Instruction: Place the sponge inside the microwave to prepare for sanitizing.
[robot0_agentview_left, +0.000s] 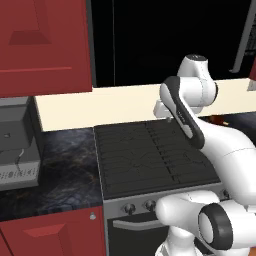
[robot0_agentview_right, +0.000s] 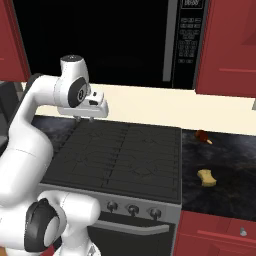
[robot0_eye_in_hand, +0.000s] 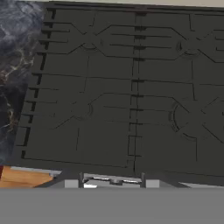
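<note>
Gripper (robot0_agentview_right: 84, 119) hangs high over the front edge of the stove (robot0_agentview_right: 120, 155), near the middle, fingers pointing straight down at the grates; nothing is between them, but how wide they stand cannot be told. In the hand view the stove grates lie directly below, with no object near the fingers.

The sponge (robot0_agentview_right: 206, 177) is a small yellow piece lying flat on the dark counter (robot0_agentview_right: 220, 160) just right of the stove, toward the counter's front, well apart from the gripper. Seen from the right base camera, its long axis runs roughly front to back. So the coming move, as I judge it, is a long sweep rightward across the stove and forward. A small brown item (robot0_agentview_right: 202, 135) sits further back on that counter and should be avoided.

The microwave (robot0_agentview_right: 115, 40) is built in above the stove, its door apparently closed.

The arm rises from the base, bends at the elbow, and reaches forward with the wrist turned down.
</note>
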